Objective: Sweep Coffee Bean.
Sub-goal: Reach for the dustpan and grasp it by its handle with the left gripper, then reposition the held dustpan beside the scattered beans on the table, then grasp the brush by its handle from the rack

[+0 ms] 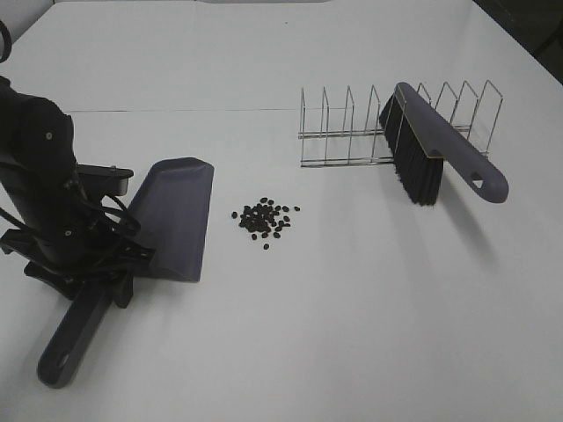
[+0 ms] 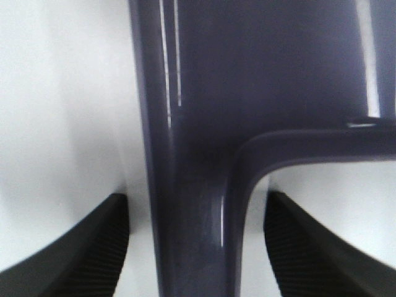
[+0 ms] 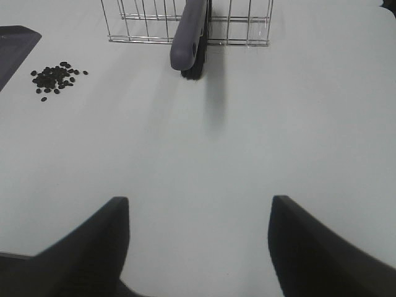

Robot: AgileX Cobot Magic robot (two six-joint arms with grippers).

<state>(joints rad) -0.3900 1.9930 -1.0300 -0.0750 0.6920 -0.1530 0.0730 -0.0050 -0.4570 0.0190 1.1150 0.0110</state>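
- Coffee beans (image 1: 266,220) lie in a loose cluster on the bench (image 1: 369,308), near the open lip of the dustpan (image 1: 176,220). Tiny, hard and light, they will likely roll and scatter, so they want sweeping, not pinching.
- Left fingers (image 2: 86,247) straddle the dustpan handle, spread, with a slim gap on either side.
- Brush (image 1: 444,145) leans on the wire rack (image 1: 352,136), well apart from the beans; its handle looks the place to grip.
- Right fingers (image 3: 80,247) are spread above bare bench, holding nothing.

Left arm (image 1: 40,176) black, silver screws, looped cables (fingers (image 2: 83,253) ribbed).
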